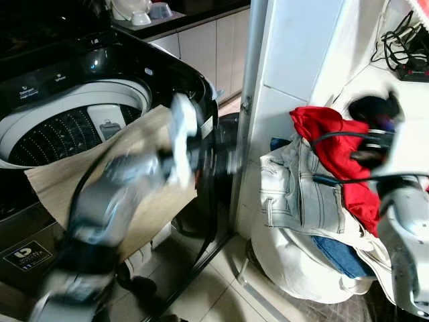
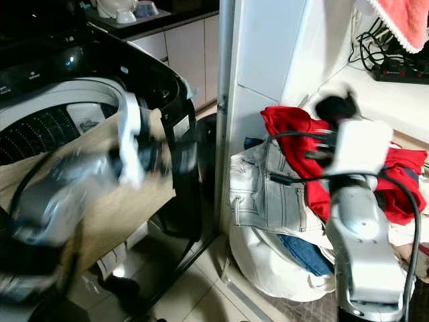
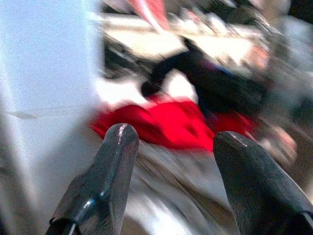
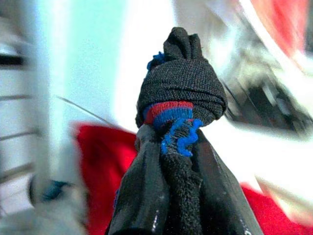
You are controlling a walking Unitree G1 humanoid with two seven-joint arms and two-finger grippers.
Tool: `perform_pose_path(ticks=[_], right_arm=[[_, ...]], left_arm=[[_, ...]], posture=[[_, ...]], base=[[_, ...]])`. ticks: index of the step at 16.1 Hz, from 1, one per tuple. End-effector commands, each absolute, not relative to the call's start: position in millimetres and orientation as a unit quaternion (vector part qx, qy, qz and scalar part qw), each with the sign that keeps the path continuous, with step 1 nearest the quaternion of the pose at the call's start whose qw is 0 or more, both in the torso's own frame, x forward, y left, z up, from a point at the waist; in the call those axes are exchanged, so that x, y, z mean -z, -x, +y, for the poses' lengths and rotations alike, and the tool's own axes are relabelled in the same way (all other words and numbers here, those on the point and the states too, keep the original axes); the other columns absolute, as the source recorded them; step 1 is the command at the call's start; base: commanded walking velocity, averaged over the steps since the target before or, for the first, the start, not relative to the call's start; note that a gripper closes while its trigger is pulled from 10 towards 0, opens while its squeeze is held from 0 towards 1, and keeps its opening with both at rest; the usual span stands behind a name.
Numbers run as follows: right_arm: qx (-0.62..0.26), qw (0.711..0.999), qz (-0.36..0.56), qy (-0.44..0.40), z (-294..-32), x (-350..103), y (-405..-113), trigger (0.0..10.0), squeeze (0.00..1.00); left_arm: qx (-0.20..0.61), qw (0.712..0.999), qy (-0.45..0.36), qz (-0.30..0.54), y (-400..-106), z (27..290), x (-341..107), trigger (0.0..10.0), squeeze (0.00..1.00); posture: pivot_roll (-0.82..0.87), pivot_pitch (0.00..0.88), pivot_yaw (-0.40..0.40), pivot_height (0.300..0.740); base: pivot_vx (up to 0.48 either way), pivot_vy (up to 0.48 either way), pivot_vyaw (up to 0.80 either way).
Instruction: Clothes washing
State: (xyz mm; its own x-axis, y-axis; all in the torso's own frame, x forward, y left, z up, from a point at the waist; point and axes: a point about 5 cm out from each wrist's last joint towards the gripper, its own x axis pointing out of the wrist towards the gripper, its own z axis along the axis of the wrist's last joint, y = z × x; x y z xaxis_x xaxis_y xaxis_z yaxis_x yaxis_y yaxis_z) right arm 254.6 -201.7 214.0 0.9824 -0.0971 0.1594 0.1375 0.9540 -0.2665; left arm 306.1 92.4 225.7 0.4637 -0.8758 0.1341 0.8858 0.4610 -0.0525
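Note:
A black top-loading washing machine [image 1: 100, 60] stands at the left with its drum [image 1: 60, 131] open. A beige cloth [image 1: 53, 184] hangs over its front edge. My left arm is blurred in front of the machine. Its left gripper [image 3: 171, 139] is open and holds nothing, and it faces the red garment [image 1: 328, 131]. That garment lies on a clothes pile at the right, on top of light jeans [image 1: 295, 191]. Above the pile my right gripper [image 4: 178, 142] is shut on a balled black sock [image 4: 181, 83] with a red and blue band.
A white bag [image 1: 288, 261] holds the pile, with dark blue denim [image 1: 338, 258] showing in it. A white wall corner [image 1: 255, 80] stands between machine and pile. Cables and a power strip [image 1: 409, 64] lie on the ledge behind, under a pink towel [image 2: 409, 20]. Tiled floor [image 1: 214, 288] lies below.

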Motion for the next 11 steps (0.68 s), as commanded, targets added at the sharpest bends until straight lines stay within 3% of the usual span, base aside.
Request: perform_pose_path(ticks=[1, 2, 4, 7, 11], right_arm=[[-0.027, 0.971, -0.109, 0.213, -178.9, -217.5, -253.7, 0.0, 0.0], [-0.073, 0.96, -0.12, 0.243, -168.7, -215.0, -252.8, 0.0, 0.0], [-0.121, 0.944, -0.14, 0.272, -158.4, -213.2, -252.5, 0.0, 0.0], [-0.154, 0.928, -0.152, 0.302, -151.1, -209.8, -252.9, 0.0, 0.0], [-0.198, 0.906, -0.167, 0.334, -140.4, -205.5, -253.2, 0.0, 0.0]], left_arm=[[0.468, 0.877, 0.104, -0.023, -317.3, 96.7, -227.3, 10.0, 0.22], [0.466, 0.873, 0.145, -0.011, -317.7, 92.4, -228.1, 10.0, 1.0], [0.464, 0.854, 0.235, 0.004, -316.2, 82.3, -229.0, 10.0, 1.0], [0.468, 0.828, 0.309, 0.011, -314.7, 75.2, -233.6, 10.0, 1.0], [0.476, 0.803, 0.356, 0.024, -312.1, 71.1, -240.0, 10.0, 1.0]], posture=[[-0.12, 0.0, 0.024, 0.74], [-0.12, 0.0, 0.024, 0.74], [-0.12, 0.0, 0.022, 0.74], [-0.12, 0.0, 0.02, 0.74], [-0.11, 0.0, 0.012, 0.74]], base=[[0.0, 0.0, 0.0], [0.0, 0.0, 0.0], [0.0, 0.0, 0.0], [0.0, 0.0, 0.0], [0.0, 0.0, 0.0]])
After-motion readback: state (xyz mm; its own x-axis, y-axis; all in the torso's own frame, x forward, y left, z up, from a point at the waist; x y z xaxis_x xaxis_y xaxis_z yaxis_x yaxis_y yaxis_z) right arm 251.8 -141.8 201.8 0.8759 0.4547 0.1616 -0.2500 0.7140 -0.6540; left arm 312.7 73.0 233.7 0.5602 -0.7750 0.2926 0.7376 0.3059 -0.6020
